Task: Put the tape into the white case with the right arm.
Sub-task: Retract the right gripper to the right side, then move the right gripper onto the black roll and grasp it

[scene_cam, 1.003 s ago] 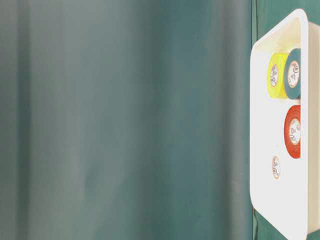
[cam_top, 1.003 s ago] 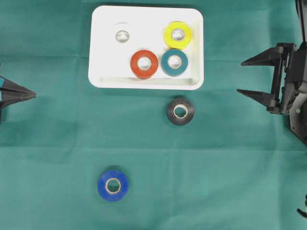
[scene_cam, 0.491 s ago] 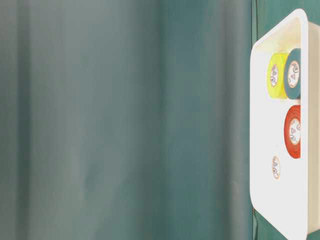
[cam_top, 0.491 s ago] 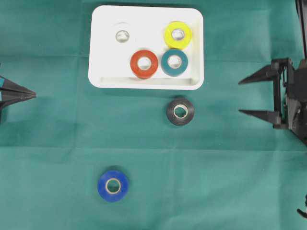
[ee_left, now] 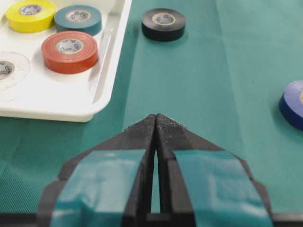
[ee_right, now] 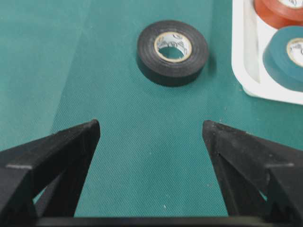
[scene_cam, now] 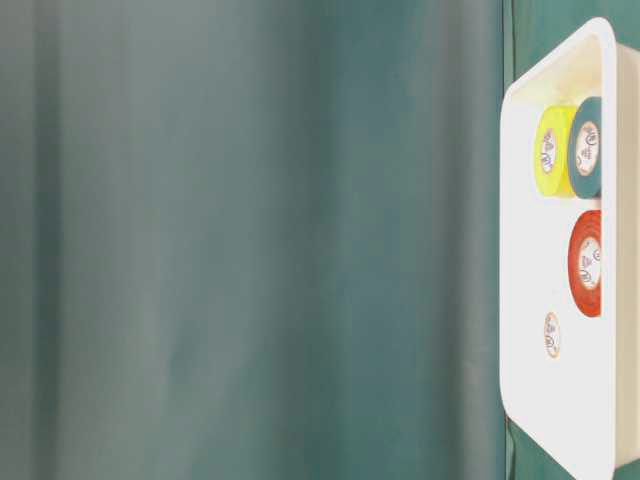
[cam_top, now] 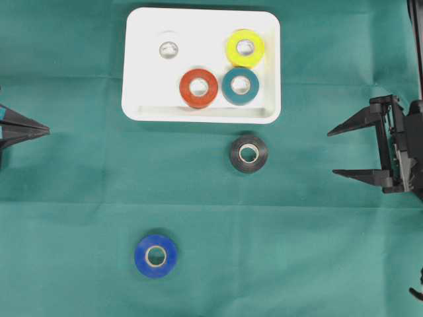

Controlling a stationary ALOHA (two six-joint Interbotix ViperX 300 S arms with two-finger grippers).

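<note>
The white case [cam_top: 142, 39] lies at the table's far middle and holds yellow [cam_top: 245, 47], teal [cam_top: 240, 86], red [cam_top: 199, 88] and clear [cam_top: 170, 49] tape rolls. A black tape roll [cam_top: 248, 154] lies flat on the green cloth just in front of the case. A blue tape roll [cam_top: 156, 255] lies further forward on the left. My right gripper [cam_top: 331, 154] is open and empty, to the right of the black roll, level with it and pointing at it. In the right wrist view the black roll [ee_right: 173, 46] sits ahead of the spread right gripper [ee_right: 150, 125]. My left gripper [cam_top: 46, 130] is shut at the left edge.
Green cloth covers the whole table. In the left wrist view the case's near corner [ee_left: 90, 106] lies ahead on the left of the shut left gripper [ee_left: 156, 116], with the blue roll [ee_left: 293, 104] at the right edge. The table-level view shows only the case [scene_cam: 525, 400].
My right gripper has slid toward the table's near side, from level with the case's front rim to level with the black roll, staying open. The left arm and the rolls have not moved.
</note>
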